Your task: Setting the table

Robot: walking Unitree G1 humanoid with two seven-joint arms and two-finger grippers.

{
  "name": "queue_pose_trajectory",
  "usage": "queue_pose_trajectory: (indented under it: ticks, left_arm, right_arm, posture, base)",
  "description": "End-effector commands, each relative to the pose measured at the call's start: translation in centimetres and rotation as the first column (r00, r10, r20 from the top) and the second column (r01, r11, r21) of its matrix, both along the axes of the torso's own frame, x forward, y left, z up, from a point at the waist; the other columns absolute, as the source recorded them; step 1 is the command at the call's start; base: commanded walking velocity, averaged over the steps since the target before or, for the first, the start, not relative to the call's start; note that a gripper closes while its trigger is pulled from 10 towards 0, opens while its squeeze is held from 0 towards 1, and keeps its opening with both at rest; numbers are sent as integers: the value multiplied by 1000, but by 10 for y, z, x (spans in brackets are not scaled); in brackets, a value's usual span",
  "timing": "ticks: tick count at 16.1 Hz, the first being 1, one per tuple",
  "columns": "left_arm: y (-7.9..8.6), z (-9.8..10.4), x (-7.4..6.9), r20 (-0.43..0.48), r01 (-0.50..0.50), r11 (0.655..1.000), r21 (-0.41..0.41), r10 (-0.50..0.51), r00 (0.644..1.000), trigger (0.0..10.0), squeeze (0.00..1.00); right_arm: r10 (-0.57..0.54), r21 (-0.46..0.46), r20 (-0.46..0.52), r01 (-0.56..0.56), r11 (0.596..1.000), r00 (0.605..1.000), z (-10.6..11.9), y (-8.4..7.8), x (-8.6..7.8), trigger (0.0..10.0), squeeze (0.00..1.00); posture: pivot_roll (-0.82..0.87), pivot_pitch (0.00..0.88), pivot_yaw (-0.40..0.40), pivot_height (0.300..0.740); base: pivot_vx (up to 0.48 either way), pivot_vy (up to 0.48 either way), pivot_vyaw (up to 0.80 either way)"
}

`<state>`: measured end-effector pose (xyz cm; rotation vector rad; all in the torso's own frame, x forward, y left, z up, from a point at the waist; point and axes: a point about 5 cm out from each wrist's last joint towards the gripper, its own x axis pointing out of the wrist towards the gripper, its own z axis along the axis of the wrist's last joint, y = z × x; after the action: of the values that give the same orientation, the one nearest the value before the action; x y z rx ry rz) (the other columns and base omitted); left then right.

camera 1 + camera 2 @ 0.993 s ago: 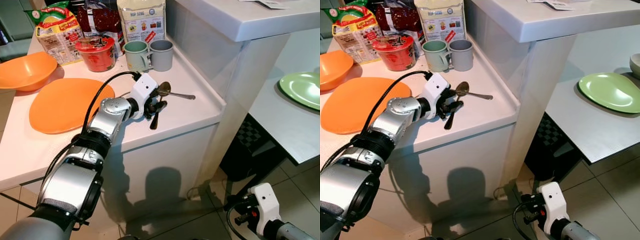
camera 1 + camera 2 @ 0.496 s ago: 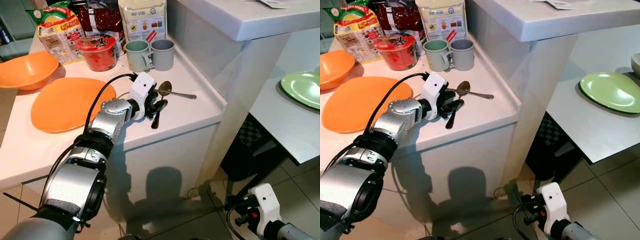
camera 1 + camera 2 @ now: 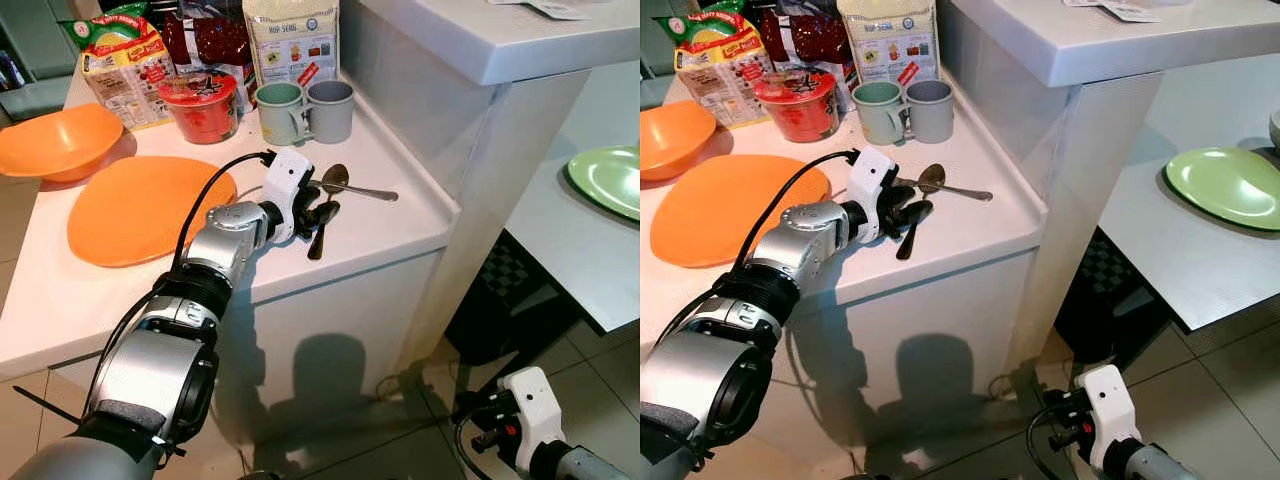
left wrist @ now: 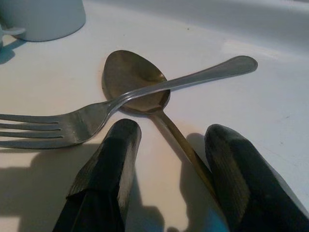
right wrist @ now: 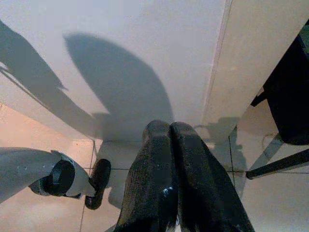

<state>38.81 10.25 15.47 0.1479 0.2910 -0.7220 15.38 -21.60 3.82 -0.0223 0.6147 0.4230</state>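
Note:
A bronze-toned spoon [image 4: 135, 79] lies on the white counter [image 3: 380, 225]. A silver fork [image 4: 77, 123] rests across its bowl, handle pointing toward the counter's right edge. My left gripper [image 4: 173, 134] is open and low over the counter, and the spoon's handle runs between its two black fingers [image 4: 113, 159]. In the left eye view the left gripper [image 3: 320, 213] sits just below the spoon's bowl [image 3: 333, 178]. My right gripper [image 5: 170, 140] hangs shut and empty near the floor [image 3: 487, 437]. A green plate [image 3: 1225, 185] lies on the white table to the right.
An orange plate [image 3: 140, 208] and an orange bowl [image 3: 55, 140] sit left of my arm. Two mugs [image 3: 305, 108], a red noodle cup [image 3: 200, 100] and food packages stand at the counter's back. A tall white wall panel [image 3: 480, 150] divides counter from table.
The whole picture has shifted a little to the right, so the camera moved. My left gripper stays around the spoon's handle; the right arm hangs as before.

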Motion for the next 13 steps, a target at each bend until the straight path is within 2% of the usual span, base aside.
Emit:
queue_pose_trajectory:
  ticks: [1,7,11,13]
  left_arm:
    - [8,-53,-20,-230,-3,994,105,28,973,10000,0]
    - [8,-60,-24,-285,-3,995,101,32,958,10000,0]
    - [6,-75,-33,-342,30,990,137,19,939,10000,0]
    - [5,-78,-34,-342,38,988,149,15,939,10000,0]
  right_arm:
    - [6,-6,-3,-6,1000,1000,0,-1,-1,10000,0]
    - [6,-7,-6,-6,1000,1000,1,-2,-4,10000,0]
    - [11,-7,-7,-11,1000,1000,2,-1,-5,10000,0]
    - [11,-7,-6,-11,1000,1000,2,-1,-5,10000,0]
  posture:
    - [-141,70,39,740]
    - [-147,77,39,740]
    - [-147,83,39,740]
    - [-149,88,41,740]
  base:
    - [0,0,0]
    - [0,0,0]
    - [0,0,0]
    - [0,0,0]
